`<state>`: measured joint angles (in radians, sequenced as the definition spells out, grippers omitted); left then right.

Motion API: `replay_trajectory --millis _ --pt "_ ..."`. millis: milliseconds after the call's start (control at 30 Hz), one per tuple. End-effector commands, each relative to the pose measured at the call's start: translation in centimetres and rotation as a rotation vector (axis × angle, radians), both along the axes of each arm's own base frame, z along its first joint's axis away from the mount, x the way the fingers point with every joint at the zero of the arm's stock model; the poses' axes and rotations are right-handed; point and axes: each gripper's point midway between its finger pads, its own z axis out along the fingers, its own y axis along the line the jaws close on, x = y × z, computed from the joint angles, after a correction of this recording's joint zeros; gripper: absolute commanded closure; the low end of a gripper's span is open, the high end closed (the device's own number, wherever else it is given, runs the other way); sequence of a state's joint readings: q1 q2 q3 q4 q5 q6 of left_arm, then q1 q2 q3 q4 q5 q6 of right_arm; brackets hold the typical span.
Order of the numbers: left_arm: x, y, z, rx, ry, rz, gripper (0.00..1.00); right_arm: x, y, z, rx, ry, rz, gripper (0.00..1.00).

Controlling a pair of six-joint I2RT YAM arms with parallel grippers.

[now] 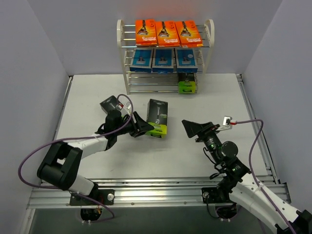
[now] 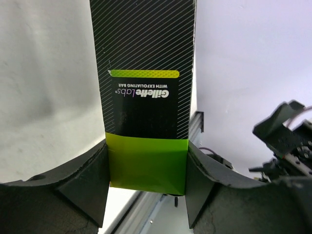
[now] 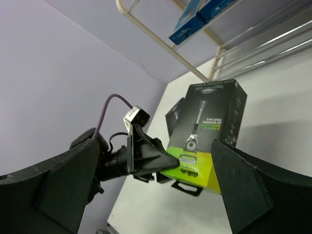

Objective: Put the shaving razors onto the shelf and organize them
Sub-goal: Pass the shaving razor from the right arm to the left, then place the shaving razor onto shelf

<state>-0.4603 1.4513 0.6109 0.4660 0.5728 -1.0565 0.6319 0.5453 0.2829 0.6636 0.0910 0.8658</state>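
Note:
The white shelf [image 1: 210, 34] stands at the back, with three orange cards [image 1: 166, 32] on its top tier, three blue packs [image 1: 163, 59] on the middle tier and one black-and-lime box [image 1: 187, 84] on the lower right. My left gripper [image 1: 148, 129] is shut on the lime end of a second black-and-lime box [image 1: 157, 113], which fills the left wrist view [image 2: 146, 97] between the fingers [image 2: 90, 180]. A third black box [image 1: 111, 104] lies on the table behind the left arm. My right gripper [image 1: 192, 127] is open and empty, to the right of the held box.
The right wrist view shows the left gripper [image 3: 146, 156] holding the box [image 3: 209, 126], the third box [image 3: 174, 117] behind it, and the shelf's frame [image 3: 161, 41] with blue packs [image 3: 195, 14]. White walls close the table on three sides.

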Motion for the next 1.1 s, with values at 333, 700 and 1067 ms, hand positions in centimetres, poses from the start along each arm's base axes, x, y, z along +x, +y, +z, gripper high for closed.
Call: replay_trajectory --millis 333,700,1067 --pt "8.4 -1.8 -0.5 -0.047 -0.064 0.044 0.98 -0.4 -3.8 0.1 -0.185 0.019 -0.145 0.01" --pt "12.6 -2.5 0.6 -0.061 -0.111 0.079 0.98 -0.3 -4.4 -1.6 -0.291 0.049 -0.162 0.00" --pt "16.3 -4.0 1.3 -0.052 -0.168 0.074 0.98 0.1 -4.8 -1.8 -0.350 0.045 -0.179 0.00"
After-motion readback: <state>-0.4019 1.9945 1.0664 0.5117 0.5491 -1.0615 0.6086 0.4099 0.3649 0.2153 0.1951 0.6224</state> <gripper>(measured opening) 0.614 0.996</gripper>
